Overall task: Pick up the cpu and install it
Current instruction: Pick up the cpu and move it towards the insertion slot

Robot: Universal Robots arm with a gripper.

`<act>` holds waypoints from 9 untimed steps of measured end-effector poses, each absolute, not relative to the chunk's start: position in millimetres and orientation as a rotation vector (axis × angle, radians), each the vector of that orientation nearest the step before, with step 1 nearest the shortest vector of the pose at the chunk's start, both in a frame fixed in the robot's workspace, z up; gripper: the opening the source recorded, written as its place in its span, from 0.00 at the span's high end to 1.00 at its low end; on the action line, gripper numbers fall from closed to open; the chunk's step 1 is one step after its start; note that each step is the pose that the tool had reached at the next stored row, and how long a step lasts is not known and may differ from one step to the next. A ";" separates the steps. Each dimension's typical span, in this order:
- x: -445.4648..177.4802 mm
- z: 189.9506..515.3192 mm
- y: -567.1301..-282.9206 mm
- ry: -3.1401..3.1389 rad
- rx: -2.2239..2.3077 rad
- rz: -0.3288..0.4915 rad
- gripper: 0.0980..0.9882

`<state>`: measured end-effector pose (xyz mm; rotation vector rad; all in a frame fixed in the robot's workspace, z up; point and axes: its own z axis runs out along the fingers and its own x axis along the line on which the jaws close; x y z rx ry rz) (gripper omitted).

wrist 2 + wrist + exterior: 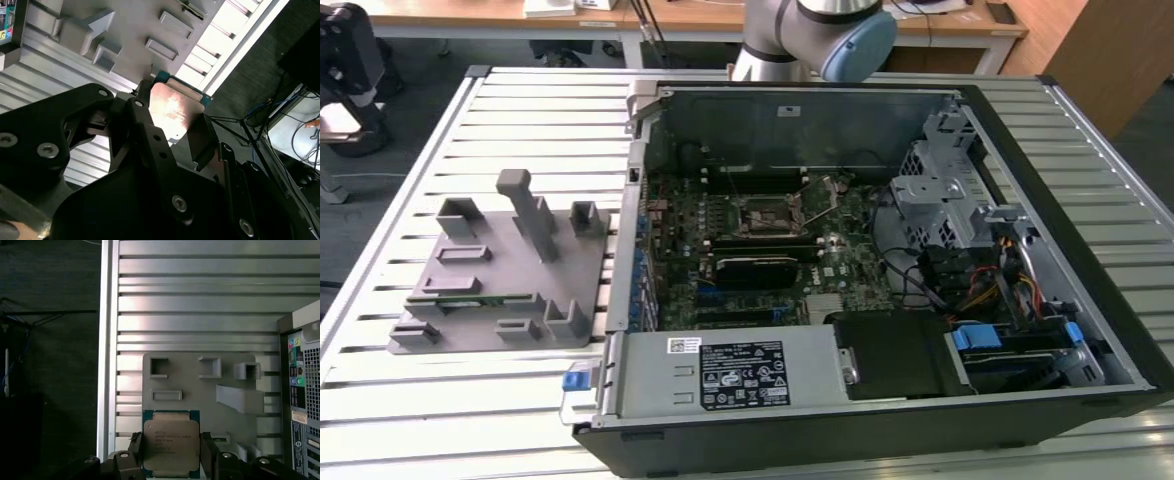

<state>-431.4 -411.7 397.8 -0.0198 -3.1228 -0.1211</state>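
Pick-up judged done, install not yet: pinches the cpu (171, 442) by two opposite edges in the gripper (171, 460), apparently lifted clear of the grey fixture (200, 390) on the slatted table (200, 305). Meets the metal lid face-on in the first wrist view, case (305, 390) just beside the fixture, and looks aslant along the fingers (200, 142) in the second. Adds, in the exterior view, the socket (767, 212) at frame centre inside the case, well apart from the fixture at frame left; demands square alignment there, by this reading.

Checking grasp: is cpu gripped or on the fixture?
Gripped: in both wrist views the cpu sits clamped in the gripper, clear of the fixture.
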 end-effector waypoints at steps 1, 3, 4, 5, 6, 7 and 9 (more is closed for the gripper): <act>-429.6 397.8 -411.6 -3.123 -0.019 -0.122 0.50; -421.9 397.9 -411.3 -3.122 -0.020 -0.127 0.50; -417.4 397.9 -411.2 -3.122 -0.020 -0.131 0.50; -412.9 397.8 -411.2 -3.122 -0.020 -0.134 0.50; -408.4 397.8 -411.1 -3.122 -0.020 -0.136 0.50; -403.6 397.8 -411.1 -3.122 -0.019 -0.138 0.50; -394.5 397.7 -410.9 -3.122 -0.020 -0.142 0.50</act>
